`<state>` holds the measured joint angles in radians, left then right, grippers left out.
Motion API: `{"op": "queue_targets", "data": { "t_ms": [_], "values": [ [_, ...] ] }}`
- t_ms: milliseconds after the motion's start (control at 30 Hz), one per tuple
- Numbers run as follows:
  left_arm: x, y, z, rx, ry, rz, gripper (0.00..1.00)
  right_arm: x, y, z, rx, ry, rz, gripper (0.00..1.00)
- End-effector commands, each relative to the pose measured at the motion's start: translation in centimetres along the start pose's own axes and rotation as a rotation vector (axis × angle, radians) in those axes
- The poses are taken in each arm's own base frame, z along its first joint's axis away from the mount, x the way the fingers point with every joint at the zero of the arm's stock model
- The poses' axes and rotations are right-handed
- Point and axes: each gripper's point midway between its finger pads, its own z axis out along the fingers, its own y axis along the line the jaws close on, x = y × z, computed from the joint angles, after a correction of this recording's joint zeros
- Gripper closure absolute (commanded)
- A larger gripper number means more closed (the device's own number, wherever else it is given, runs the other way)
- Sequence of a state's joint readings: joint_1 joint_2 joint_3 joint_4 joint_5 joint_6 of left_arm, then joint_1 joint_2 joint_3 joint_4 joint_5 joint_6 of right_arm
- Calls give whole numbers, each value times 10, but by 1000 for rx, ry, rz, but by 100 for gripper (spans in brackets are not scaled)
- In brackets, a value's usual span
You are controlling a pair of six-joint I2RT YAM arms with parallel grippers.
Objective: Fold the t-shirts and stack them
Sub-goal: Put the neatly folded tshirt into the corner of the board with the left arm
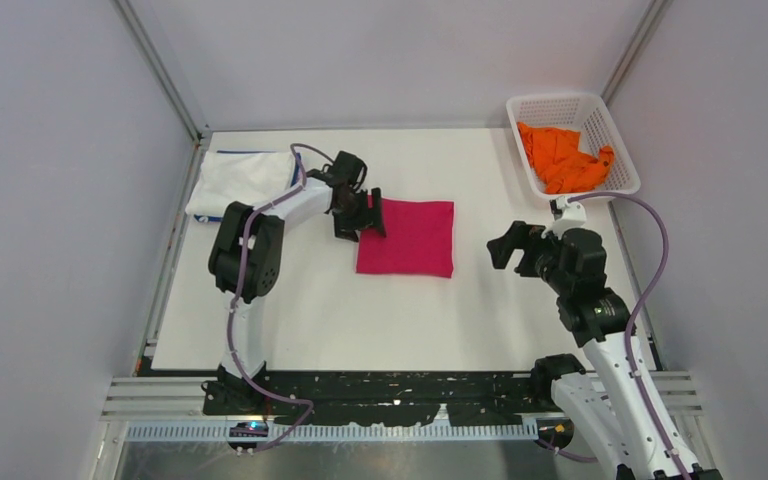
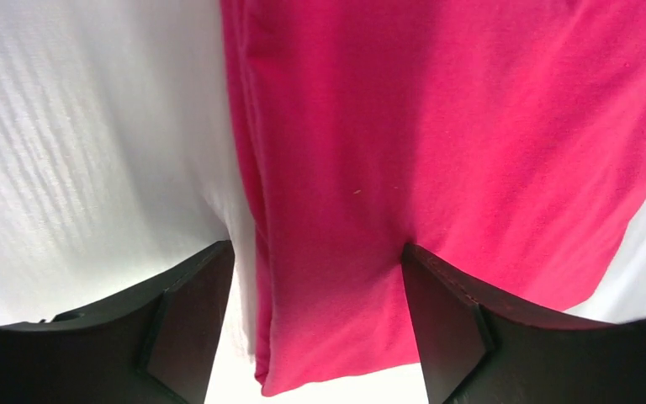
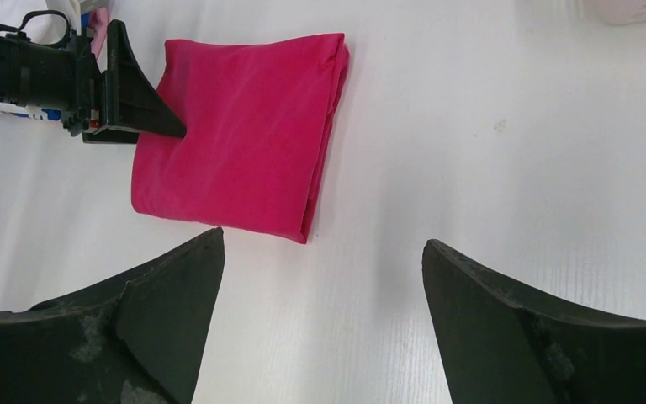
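Note:
The folded magenta-pink t-shirt [image 1: 407,238] lies flat mid-table; it also shows in the left wrist view [image 2: 437,143] and the right wrist view [image 3: 244,135]. My left gripper [image 1: 360,215] is open at the shirt's left edge. In its wrist view [image 2: 316,246] one finger stands over bare table and the other touches the cloth, with the shirt's corner between them. My right gripper [image 1: 508,245] is open and empty over bare table to the right of the shirt [image 3: 323,238]. A folded white t-shirt [image 1: 242,178] lies at the back left, a blue edge [image 1: 215,217] under it. An orange t-shirt [image 1: 563,155] lies crumpled in the basket.
The white lattice basket [image 1: 560,105] stands at the back right corner. Grey walls close in the table [image 1: 300,320] on three sides. A black rail [image 1: 400,385] runs along the near edge between the arm bases.

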<state>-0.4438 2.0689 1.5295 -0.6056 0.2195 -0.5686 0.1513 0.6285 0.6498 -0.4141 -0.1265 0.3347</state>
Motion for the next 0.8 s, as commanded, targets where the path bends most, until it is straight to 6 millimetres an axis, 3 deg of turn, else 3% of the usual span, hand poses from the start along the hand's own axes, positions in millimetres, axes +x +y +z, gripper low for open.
{"op": "queue_targets", "data": {
  "t_ms": [0,133,233,267,300,333,433,533,767],
  "values": [
    [-2,-21,-3,25,-17,35,26,3,1,4,-22,-2,-25,5],
    [1,-29,2,32,-9,33,44,4,2,6,-27,9,-24,5],
    [4,-30,10,21,14,18,67,3,3,4,-29,4,-27,4],
    [6,-30,11,8,22,18,79,3,3,4,-30,3,-28,5],
    [6,-31,13,-3,24,27,96,2,3,3,-31,-4,-31,5],
    [7,-31,13,-15,27,40,100,2,3,2,-31,-7,-32,5],
    [2,-33,7,-61,-16,117,100,1,3,2,-32,-14,-35,5],
    [-15,-28,-8,-126,-94,170,100,2,3,3,-31,-9,-34,5],
    [-70,8,-60,-422,-268,342,100,1,4,3,-39,-10,-36,5]
  ]
}}
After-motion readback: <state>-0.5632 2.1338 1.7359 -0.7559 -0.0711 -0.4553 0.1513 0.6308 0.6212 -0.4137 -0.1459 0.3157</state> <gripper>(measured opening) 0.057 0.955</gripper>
